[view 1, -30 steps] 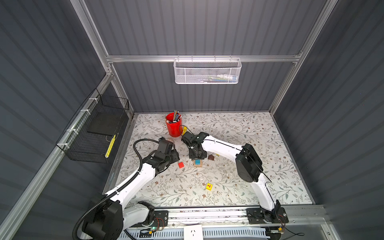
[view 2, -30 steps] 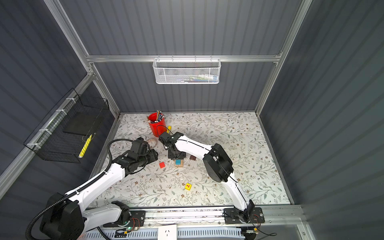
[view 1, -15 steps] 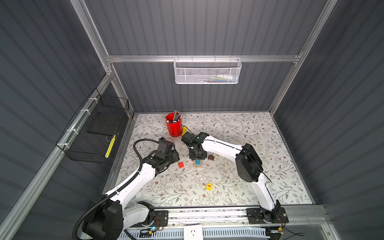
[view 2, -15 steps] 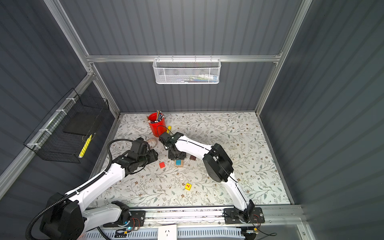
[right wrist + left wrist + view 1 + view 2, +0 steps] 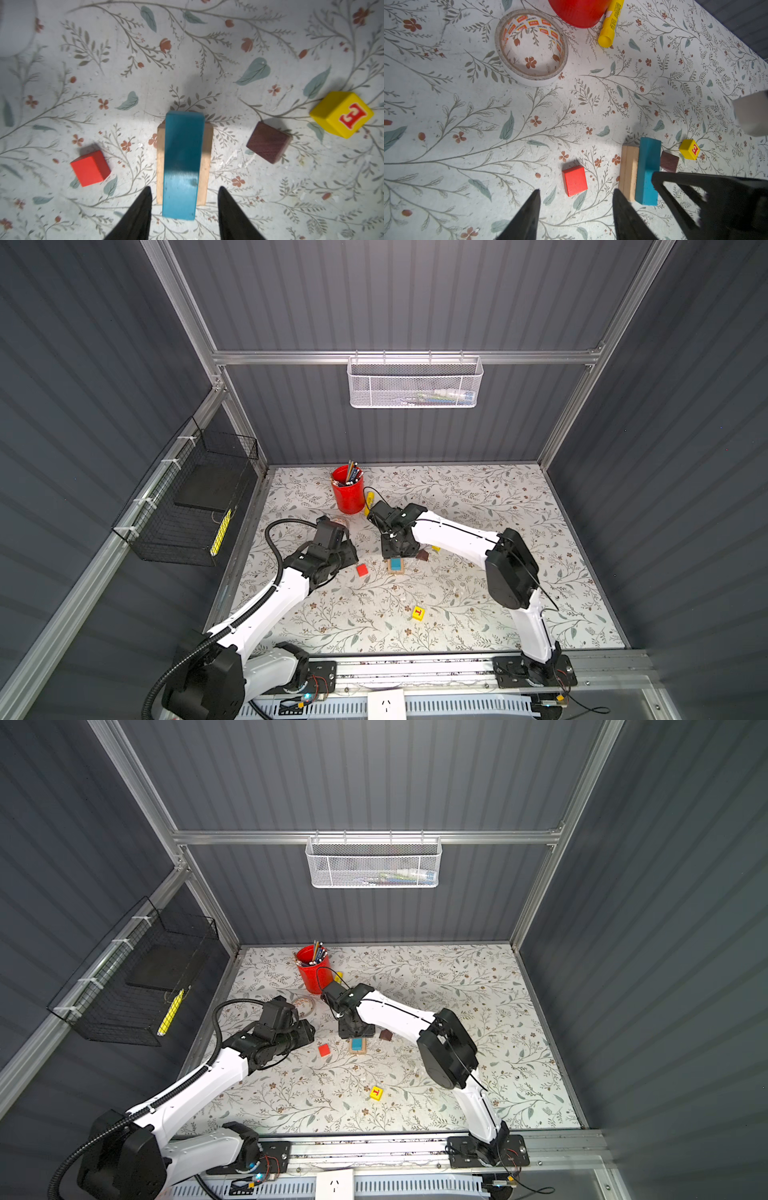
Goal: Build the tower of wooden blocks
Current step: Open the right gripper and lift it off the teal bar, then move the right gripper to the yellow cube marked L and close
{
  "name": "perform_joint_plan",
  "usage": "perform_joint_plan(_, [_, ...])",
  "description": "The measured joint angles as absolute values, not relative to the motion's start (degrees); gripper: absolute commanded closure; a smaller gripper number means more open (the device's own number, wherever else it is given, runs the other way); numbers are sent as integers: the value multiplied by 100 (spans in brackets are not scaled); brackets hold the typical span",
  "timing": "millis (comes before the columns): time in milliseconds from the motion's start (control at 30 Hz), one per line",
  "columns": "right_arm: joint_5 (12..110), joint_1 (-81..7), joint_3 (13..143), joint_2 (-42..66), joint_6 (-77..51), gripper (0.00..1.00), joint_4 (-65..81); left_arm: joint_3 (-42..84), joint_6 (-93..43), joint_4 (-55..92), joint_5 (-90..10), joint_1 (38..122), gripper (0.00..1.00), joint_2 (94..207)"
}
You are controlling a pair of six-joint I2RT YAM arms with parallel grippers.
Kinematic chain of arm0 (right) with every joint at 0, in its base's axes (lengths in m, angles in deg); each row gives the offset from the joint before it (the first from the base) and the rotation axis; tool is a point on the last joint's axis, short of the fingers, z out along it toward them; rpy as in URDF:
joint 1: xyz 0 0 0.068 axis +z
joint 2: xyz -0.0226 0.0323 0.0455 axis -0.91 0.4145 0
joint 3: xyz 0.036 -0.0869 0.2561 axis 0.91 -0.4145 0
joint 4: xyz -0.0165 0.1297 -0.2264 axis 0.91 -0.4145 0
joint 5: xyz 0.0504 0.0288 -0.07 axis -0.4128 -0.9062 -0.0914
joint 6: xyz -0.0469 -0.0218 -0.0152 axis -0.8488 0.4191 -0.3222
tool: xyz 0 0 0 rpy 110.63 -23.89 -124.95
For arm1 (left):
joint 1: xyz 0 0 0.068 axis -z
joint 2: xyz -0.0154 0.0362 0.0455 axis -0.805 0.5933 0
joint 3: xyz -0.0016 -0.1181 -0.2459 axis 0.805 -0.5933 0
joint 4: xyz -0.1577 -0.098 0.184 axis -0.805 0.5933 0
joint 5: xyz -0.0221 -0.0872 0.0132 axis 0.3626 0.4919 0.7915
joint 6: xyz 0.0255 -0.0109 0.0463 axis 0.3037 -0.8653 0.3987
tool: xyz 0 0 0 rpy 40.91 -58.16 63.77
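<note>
The tower so far is a blue oblong (image 5: 182, 158) lying flat on tan oblongs (image 5: 208, 145) (how many tan pieces lie beneath cannot be told), around the middle of the floral table (image 5: 457, 626). The right gripper (image 5: 185, 190) is at one end of this stack, its fingers spread to either side of the blue piece and clear of it, gripping nothing. A red cube (image 5: 90, 168) sits near one side of the stack. A dark brown roof-shaped piece (image 5: 268, 142) sits near the other side, with a lettered yellow cube (image 5: 341, 114) beyond it. A second yellow cube (image 5: 418, 613) lies well apart, toward the front edge. The left gripper (image 5: 576, 191) hovers by the red cube, fingers parted and empty. Farther back are a tape roll (image 5: 531, 47), a yellow marker (image 5: 609, 25) and a red pen cup (image 5: 347, 494).
</note>
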State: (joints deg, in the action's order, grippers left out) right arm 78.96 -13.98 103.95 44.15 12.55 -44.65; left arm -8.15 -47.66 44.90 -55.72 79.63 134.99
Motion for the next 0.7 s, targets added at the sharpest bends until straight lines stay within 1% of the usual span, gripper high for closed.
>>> perform_joint_plan(200, [7835,-1398,9378,3283,702,37,-3980,-804,-4727,4682,-5504,7963,43,13318])
perform_joint_plan(333, [7688,-1381,8408,2555,223,33,-3658,-804,-4675,4864,-5362,7963,40,13136])
perform_joint_plan(467, [7400,-1245,7389,1886,-291,27,-3311,-804,-4618,5065,-5211,7965,38,12994])
perform_joint_plan(567, [7236,-1016,6850,1558,-575,24,-3151,-804,-4613,5233,-5139,7976,38,12876])
perform_joint_plan(700, [7107,-695,6349,1364,-811,24,-2935,-811,-4620,5325,-5078,8068,37,12675])
